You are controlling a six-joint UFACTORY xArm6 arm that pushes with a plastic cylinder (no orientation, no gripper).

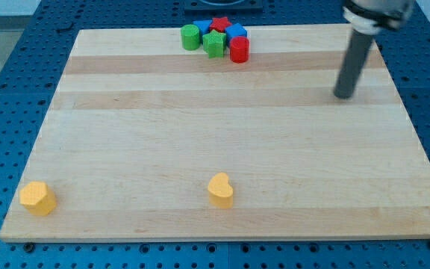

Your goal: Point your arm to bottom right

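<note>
My tip (343,96), the lower end of the straight dark rod, sits on the light wooden board (222,142) in the upper right of the frame, well apart from every block. No gripper on this rig, so nothing is grasped or clenched; the rod touches no block. The bottom right corner of the board lies far below the tip, toward the view's bottom. A tight cluster sits at the top centre of the frame near the board's far edge: a green round-ish block (191,36) on its left, a green block of unclear shape (214,43) beside it, a red cylinder-like block (239,49) at the cluster's right, a red star-shaped block (220,25) behind, plus a blue block (237,31) and a second blue block (203,26), shapes hard to tell. These look touching or nearly so. A yellow heart-shaped block (221,189) sits at bottom centre; a yellow block (37,197), roughly hexagonal, sits at the bottom left corner. Board rests on a blue perforated table (21,67).
</note>
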